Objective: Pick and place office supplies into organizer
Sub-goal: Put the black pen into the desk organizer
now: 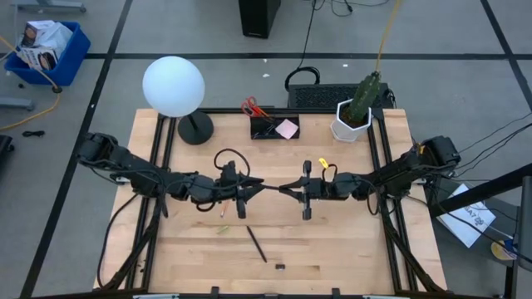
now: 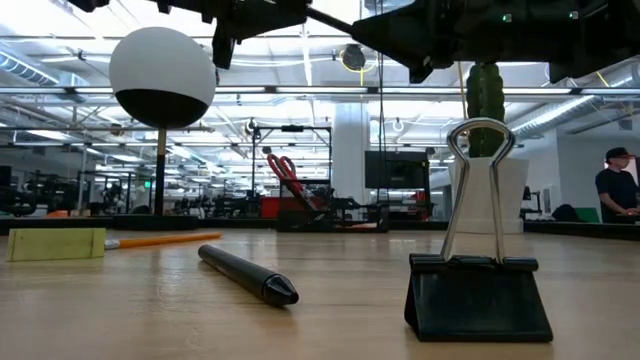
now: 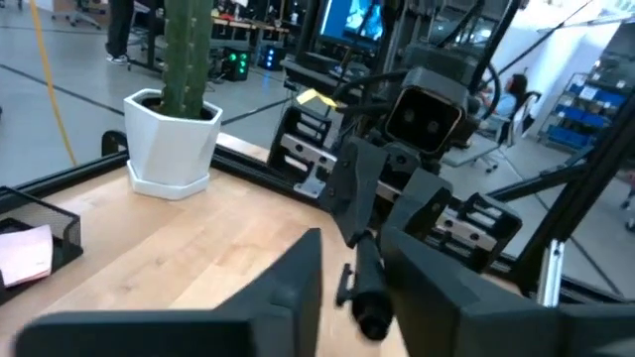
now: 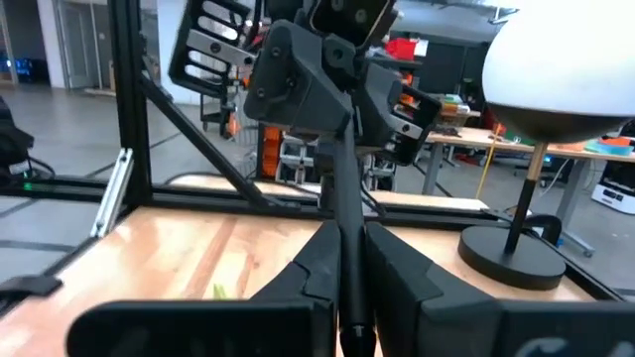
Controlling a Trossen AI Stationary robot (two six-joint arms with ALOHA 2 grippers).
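Both grippers meet above the table's middle with a black pen point(image 1: 272, 186) between them, lifted clear. My right gripper point(image 4: 342, 288) is shut on it. My left gripper point(image 3: 352, 288) is open, its fingers standing on either side of the pen's clip end point(image 3: 367, 297), with a gap showing on one side. The black organizer point(image 1: 264, 129) sits at the far edge; red-handled scissors point(image 1: 252, 108) stick out of it and a pink sticky pad point(image 1: 288, 128) lies in it. A second pen point(image 1: 256, 243), a binder clip point(image 2: 478, 290) and an orange pencil point(image 2: 160, 240) lie on the table. My right gripper pinches the pen point(image 4: 342, 233) between its two fingers, coming level from the table's right, with the fingers lying along the pen. The pen is held roughly level, clear of the table, and its other end reaches in between the left gripper's fingers.
A white globe lamp point(image 1: 173, 85) with a round black base point(image 1: 195, 127) stands far left. A cactus in a white pot point(image 1: 351, 124) stands far right. A yellow-green block point(image 2: 55, 243) lies by the pencil. A person point(image 2: 618, 195) stands in the room beyond.
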